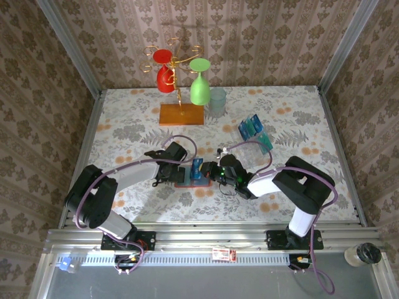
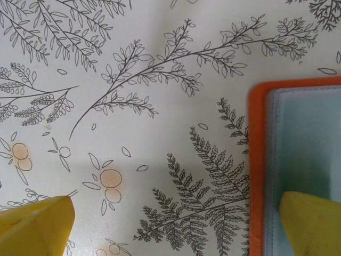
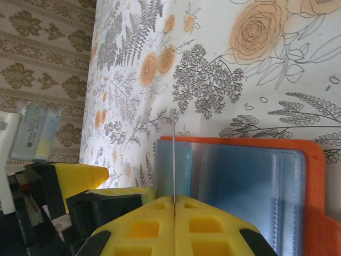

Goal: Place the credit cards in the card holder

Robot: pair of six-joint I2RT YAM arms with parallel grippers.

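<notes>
Fingertips of your right gripper (image 3: 175,205) pinched a credit card (image 3: 173,165) edge-on over the open card holder (image 3: 250,186). Your left gripper (image 2: 176,224) stood wide, straddling its edge.

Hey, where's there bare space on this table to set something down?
Bare cloth at the back left, between the glass stand and the left wall; at the back right, beyond the clear card rack; and the strip on the near side of the card holder. The middle is crowded: left gripper and right gripper meet at the holder.
</notes>
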